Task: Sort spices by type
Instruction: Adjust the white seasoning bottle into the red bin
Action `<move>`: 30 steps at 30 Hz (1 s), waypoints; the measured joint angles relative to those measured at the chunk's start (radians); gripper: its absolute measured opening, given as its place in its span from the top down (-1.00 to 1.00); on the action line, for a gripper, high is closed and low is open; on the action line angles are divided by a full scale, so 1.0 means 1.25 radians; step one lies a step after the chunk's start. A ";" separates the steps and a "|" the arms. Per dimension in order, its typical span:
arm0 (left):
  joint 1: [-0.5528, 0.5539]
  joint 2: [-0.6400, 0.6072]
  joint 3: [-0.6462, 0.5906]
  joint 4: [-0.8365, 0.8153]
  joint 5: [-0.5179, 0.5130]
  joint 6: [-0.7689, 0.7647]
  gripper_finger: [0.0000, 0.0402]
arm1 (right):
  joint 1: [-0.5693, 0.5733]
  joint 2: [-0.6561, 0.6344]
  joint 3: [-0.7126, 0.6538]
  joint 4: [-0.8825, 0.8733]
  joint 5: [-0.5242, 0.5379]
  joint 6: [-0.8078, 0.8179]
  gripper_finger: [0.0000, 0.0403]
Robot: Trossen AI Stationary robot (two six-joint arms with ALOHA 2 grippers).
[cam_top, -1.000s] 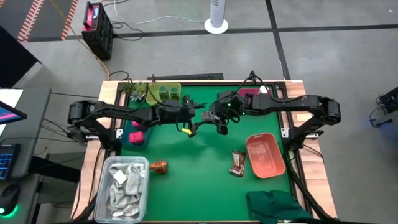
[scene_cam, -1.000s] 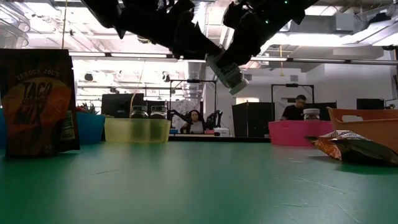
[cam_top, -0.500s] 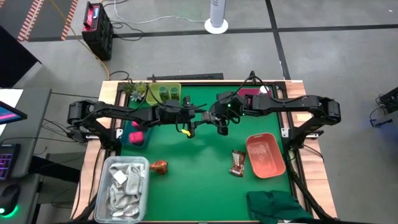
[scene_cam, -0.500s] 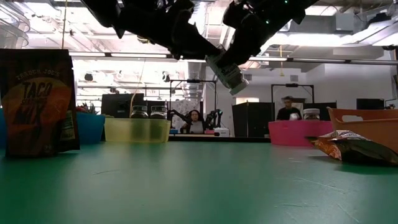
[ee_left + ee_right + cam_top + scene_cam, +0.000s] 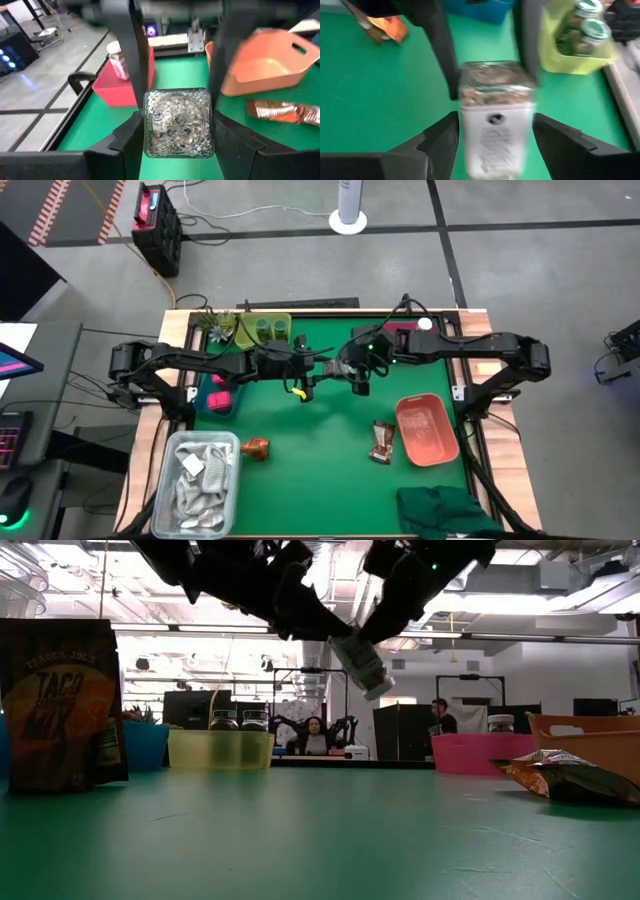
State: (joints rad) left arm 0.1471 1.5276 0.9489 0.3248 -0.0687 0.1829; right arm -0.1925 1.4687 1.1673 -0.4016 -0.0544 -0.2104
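A clear square spice bottle with a white cap (image 5: 362, 665) hangs in the air over the table's middle. My left gripper (image 5: 177, 142) is shut on it. My right gripper (image 5: 495, 132) is open, and its fingers (image 5: 136, 60) stand on either side of the bottle's body. A second white-capped bottle (image 5: 117, 60) stands in the pink bin (image 5: 405, 332). Two green jars (image 5: 585, 25) stand in the yellow-green bin (image 5: 262, 328). Pink packs (image 5: 218, 395) lie in the blue bin at the left. Brown sachets lie on the mat (image 5: 383, 442) (image 5: 258, 447). My left gripper pinches the bottle's clear bottom end (image 5: 150, 125) between its two fingers, on two opposite sides. The fingers come from the table's left, slanting down. The bottle is lifted clear and tilted, its white cap end (image 5: 380, 690) lowest and pointing toward the table's right.
An orange bin (image 5: 428, 430) stands at the right, next to one sachet. The clear tub of white rags (image 5: 200, 480) stands at the near left. The dark green cloth (image 5: 445, 510) lies at the near right. A taco mix pack (image 5: 60, 705) stands at the left.
My right gripper has drawn back a little, up and toward the table's right, off the bottle it covered. The bottle stays in my left gripper and now shows more fully in the low view.
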 joint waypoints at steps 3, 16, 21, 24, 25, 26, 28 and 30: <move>0.001 0.000 0.000 -0.009 -0.009 0.005 0.06 | 0.000 -0.027 0.014 -0.051 0.043 -0.017 -0.39; 0.009 -0.073 -0.003 0.002 -0.014 0.034 0.06 | -0.024 -0.096 -0.139 -0.029 0.110 0.015 -0.40; 0.010 -0.073 -0.004 0.051 0.014 0.024 0.06 | -0.019 -0.099 -0.185 0.097 0.112 0.015 -0.40; 0.009 -0.073 -0.004 0.078 0.015 0.020 0.06 | -0.019 -0.099 -0.189 0.128 0.112 0.005 -0.40; 0.009 -0.073 -0.004 0.083 0.016 0.019 0.06 | -0.017 -0.099 -0.189 0.132 0.112 0.002 -0.40; 0.009 -0.073 -0.004 0.087 0.016 0.016 0.06 | -0.014 -0.099 -0.190 0.136 0.113 0.000 -0.40; 0.009 -0.073 -0.004 0.099 0.017 0.013 0.06 | -0.007 -0.099 -0.190 0.148 0.116 -0.011 -0.40; 0.009 -0.073 -0.004 0.106 0.017 0.014 0.06 | 0.002 -0.099 -0.190 0.158 0.116 -0.019 -0.40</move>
State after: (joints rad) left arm 0.1585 1.4368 0.9443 0.4576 -0.0469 0.2006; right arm -0.1905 1.3449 0.9298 -0.2045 0.0909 -0.2342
